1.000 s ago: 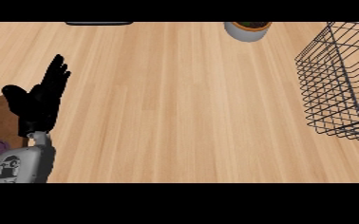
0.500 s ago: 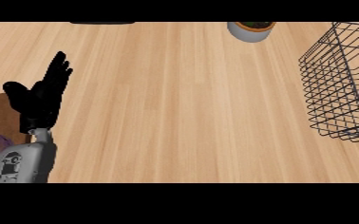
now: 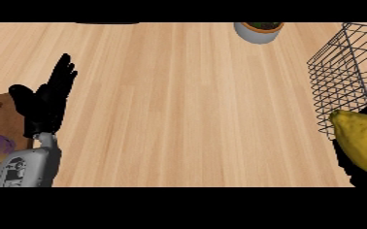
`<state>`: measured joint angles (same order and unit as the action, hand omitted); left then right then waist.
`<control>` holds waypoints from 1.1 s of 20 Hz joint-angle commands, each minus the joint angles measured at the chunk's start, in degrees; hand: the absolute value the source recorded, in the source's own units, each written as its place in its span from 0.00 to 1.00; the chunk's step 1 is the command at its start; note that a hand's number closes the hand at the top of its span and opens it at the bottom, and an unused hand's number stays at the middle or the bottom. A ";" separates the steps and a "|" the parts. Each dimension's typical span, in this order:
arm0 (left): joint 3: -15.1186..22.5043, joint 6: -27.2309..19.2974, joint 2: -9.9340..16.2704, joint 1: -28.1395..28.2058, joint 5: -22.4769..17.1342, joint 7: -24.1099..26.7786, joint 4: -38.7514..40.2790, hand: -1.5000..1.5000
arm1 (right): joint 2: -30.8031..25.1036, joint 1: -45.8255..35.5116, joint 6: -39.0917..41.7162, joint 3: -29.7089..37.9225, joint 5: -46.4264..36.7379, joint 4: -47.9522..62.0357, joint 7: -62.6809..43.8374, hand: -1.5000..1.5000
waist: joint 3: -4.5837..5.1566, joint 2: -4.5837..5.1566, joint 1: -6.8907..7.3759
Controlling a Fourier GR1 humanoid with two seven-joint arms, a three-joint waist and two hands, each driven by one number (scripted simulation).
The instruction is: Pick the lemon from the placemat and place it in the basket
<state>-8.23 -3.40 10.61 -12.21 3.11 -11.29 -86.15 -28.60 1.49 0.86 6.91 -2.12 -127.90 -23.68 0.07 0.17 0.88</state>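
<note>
lemon (image 3: 351, 137) showing at right edge, just below basket (image 3: 342, 73) | right hand (image 3: 349, 162) gripping it from beneath | left hand (image 3: 44, 102) resting open at left

A light wooden counter (image 3: 186, 106) fills the view. At its far edge, right of centre, stands a grey pot (image 3: 258, 31) (dark soil inside, its top cut off).

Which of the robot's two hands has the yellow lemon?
The right hand, at the view's right edge beside the wire basket, carries the lemon. The left hand rests open at the left, fingers up, holding nothing.
</note>
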 commanded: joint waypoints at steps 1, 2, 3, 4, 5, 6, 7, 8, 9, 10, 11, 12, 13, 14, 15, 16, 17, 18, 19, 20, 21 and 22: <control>-0.17 -0.01 -0.88 0.78 0.01 3.48 2.31 0.50 | -2.46 -8.70 3.28 2.17 0.23 8.12 -2.02 1.00 | -0.04 -0.08 -0.55; -1.02 1.56 1.10 0.77 -0.89 1.47 0.25 0.50 | 0.19 -11.27 0.74 -4.29 -5.87 11.02 -2.17 1.00 | -0.04 -0.05 -0.15; 0.38 -0.49 -0.97 2.05 0.45 1.28 -1.04 0.50 | -2.68 -12.43 4.00 1.09 -1.86 14.55 -0.30 1.00 | -0.06 -0.08 -0.28; -0.19 0.57 -0.61 3.50 -0.39 2.61 -0.86 0.50 | -0.53 -8.02 2.67 -1.61 -7.44 15.87 5.22 1.00 | -0.08 -0.08 -0.38; 0.09 0.41 -0.86 1.53 -0.15 2.21 1.18 0.50 | -3.31 -12.89 4.56 1.89 -4.51 20.52 4.74 1.00 | -0.07 -0.01 -0.35; 0.68 -0.07 -1.17 2.93 0.83 2.56 0.29 0.50 | 0.21 -9.94 2.27 -3.37 -9.95 13.56 -0.81 1.00 | -0.05 -0.15 -0.67; 1.24 -1.17 -1.58 -0.70 1.43 0.96 0.69 0.50 | -0.68 -18.12 2.60 -2.47 -8.34 23.30 0.19 1.00 | -0.06 0.00 -0.21; -0.63 0.91 0.21 2.36 -0.45 0.77 -1.00 0.50 | 0.29 -16.33 3.67 -1.07 -7.31 24.54 2.69 1.00 | -0.07 -0.11 -0.40; -1.16 1.98 0.36 1.32 -1.30 3.59 1.80 0.50 | 0.09 -16.48 3.09 -1.49 -9.76 28.33 5.76 1.00 | -0.07 -0.03 -0.39; -0.45 -0.61 -0.73 -2.89 0.36 1.79 3.84 0.50 | -1.05 -17.24 4.36 1.13 -7.53 32.54 8.48 1.00 | -0.08 0.05 -0.57; -0.71 0.49 0.68 0.15 -0.10 -0.82 -0.73 0.50 | 0.01 -13.89 3.56 0.82 -9.66 33.16 12.67 1.00 | -0.10 -0.09 -0.53; -0.05 0.51 -0.37 1.36 -0.14 0.19 -0.93 0.50 | -2.79 -16.32 7.05 4.12 -6.22 32.49 7.95 1.00 | -0.08 -0.15 -0.66; 0.49 0.14 -1.51 2.61 0.15 2.87 -0.73 0.50 | -1.14 -16.16 4.64 1.69 -10.50 38.76 15.35 1.00 | -0.09 -0.05 -0.38; -1.40 1.74 0.95 0.63 -1.38 -0.12 -1.12 0.50 | -1.16 -20.39 6.08 2.72 -8.92 39.05 11.24 1.00 | -0.07 -0.11 -0.51; -2.66 3.00 2.42 1.43 -1.81 1.98 0.47 0.50 | -1.24 -19.55 5.09 3.69 -9.69 42.19 14.61 1.00 | -0.08 -0.07 -0.47; -2.87 1.83 1.91 -1.04 -1.74 0.18 1.65 0.50 | -0.11 -21.06 5.20 2.14 -11.10 42.50 13.17 1.00 | -0.07 -0.10 -0.61; -0.08 0.97 -0.67 3.02 -0.59 -0.12 -2.87 0.50 | -1.86 -19.84 7.73 5.40 -8.38 42.17 14.27 1.00 | -0.08 -0.17 -0.65; -1.39 1.15 0.71 0.38 -0.31 2.09 1.05 0.50 | -1.93 -21.06 7.37 5.49 -8.96 48.67 19.16 1.00 | -0.08 -0.06 -0.58; -2.07 1.12 1.33 -1.15 -0.99 -1.66 0.81 0.50 | -1.70 -21.70 8.16 5.62 -8.94 46.00 15.52 1.00 | -0.07 -0.13 -0.73; 0.65 0.57 -1.56 3.35 0.30 2.09 -1.69 0.50 | -2.46 -22.75 8.26 6.44 -9.18 49.92 18.79 1.00 | -0.08 -0.12 -0.55; -1.14 2.02 0.56 2.04 -1.06 0.93 -0.95 0.50 | -4.24 -24.96 11.01 8.50 -6.09 54.99 20.97 1.00 | -0.09 -0.05 -0.36; -0.55 0.43 -0.79 -0.88 0.20 2.85 3.54 0.50 | -2.50 -24.50 11.30 7.44 -5.67 53.46 20.85 1.00 | -0.07 -0.05 -0.71</control>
<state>-9.10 -2.30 10.65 -11.34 2.63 -10.02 -85.73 -30.87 -20.49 9.37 12.69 -9.90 -80.46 -6.43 -0.02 0.08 0.31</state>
